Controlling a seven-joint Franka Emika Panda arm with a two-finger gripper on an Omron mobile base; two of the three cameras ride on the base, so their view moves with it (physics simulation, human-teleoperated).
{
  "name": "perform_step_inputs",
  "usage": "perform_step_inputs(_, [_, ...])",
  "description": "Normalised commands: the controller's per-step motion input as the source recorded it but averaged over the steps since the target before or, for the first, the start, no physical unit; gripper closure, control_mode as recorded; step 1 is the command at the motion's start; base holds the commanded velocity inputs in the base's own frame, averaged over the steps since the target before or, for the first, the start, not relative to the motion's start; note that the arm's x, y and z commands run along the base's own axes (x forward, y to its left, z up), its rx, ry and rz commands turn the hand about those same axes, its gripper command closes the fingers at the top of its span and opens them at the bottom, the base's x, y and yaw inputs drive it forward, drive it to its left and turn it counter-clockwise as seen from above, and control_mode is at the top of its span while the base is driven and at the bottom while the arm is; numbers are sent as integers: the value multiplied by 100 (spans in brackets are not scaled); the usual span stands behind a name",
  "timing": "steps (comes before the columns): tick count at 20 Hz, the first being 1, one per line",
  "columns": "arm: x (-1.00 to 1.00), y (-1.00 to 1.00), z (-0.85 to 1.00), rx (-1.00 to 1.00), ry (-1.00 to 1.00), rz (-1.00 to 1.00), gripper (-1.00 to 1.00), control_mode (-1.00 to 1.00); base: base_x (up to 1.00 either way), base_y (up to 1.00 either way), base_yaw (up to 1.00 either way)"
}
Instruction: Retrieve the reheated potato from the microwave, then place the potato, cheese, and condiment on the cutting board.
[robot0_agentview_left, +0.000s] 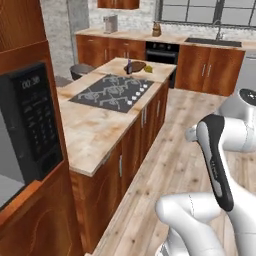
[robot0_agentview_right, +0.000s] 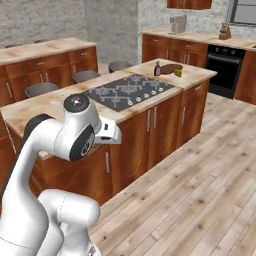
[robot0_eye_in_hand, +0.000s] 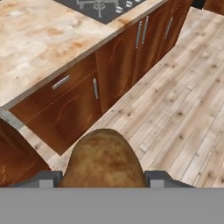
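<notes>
1. item: rounded tan-brown potato (robot0_eye_in_hand: 104, 159), seen in the hand view between the two dark fingertips of the gripper (robot0_eye_in_hand: 104, 180); the pincer is closed on it, a tip against each flank, over the wooden floor beside the island cabinets.
2. item: dark brown wooden cutting board with rounded ends (robot0_agentview_left: 136, 66), lying at the far end of the pale stone-topped kitchen island (robot0_agentview_left: 92, 131), beyond the black gas cooktop (robot0_agentview_left: 113, 92).
3. item: small dark sauce bottle with a bluish cap, the condiment (robot0_agentview_left: 129, 66), upright just beside the board on its left; small bright yellow cheese wedge (robot0_agentview_left: 148, 69), just beside the board on its right. neither looks to be on the board yet.
4. item: black microwave with keypad (robot0_agentview_left: 31, 125), set in the wooden cabinet at the left, close by the base.
5. arm pose: folded, elbow high, forearm pointing down and forward; hand well apart from the board.
6. step in hand, judged: carry the potato to the board. advice: keep the grip firm on the round body, bring the base nearer the far end, approach from above, lower onto bare board between bottle and wedge without knocking either.
</notes>
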Motion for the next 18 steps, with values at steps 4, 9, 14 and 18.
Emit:
perform_step_inputs(4, [0,0,0,0,0,0,100,100,76,-6,-14])
perform_step_inputs(9, [0,0,0,0,0,0,100,100,78,0,-11])
perform_step_inputs(14, [0,0,0,0,0,0,100,100,82,0,-7])
perform_step_inputs(18, [0,0,0,0,0,0,100,100,82,-12,0])
